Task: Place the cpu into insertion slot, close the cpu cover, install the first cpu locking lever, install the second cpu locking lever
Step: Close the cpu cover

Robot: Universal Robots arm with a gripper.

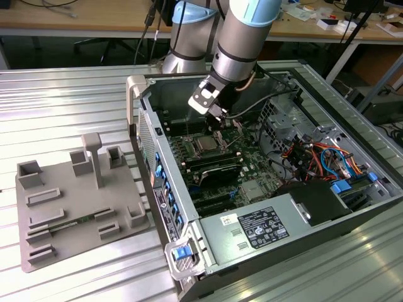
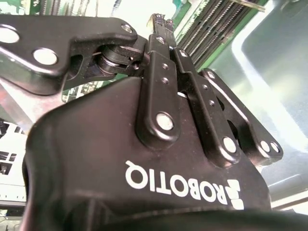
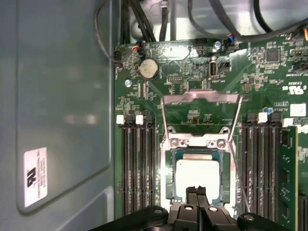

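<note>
**Seating check**

Exterior view: end effector (image 1: 218,121) inside the case (image 1: 146,135), just above the cpu (image 1: 206,145).
Second wrist view: fingers (image 2: 159,72) closed together, gripping nothing.
First wrist view: cpu (image 3: 198,175) flat in the socket (image 3: 196,142) directly beneath the fingertips (image 3: 192,193); cover (image 3: 201,96) hinged up, beyond them.

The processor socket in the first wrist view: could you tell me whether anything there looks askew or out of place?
Nothing stands out. The chip lies flat and square in the socket, and the cover frame stands swung open beyond it. The gripper is over the chip's edge, fingers shut.
</note>
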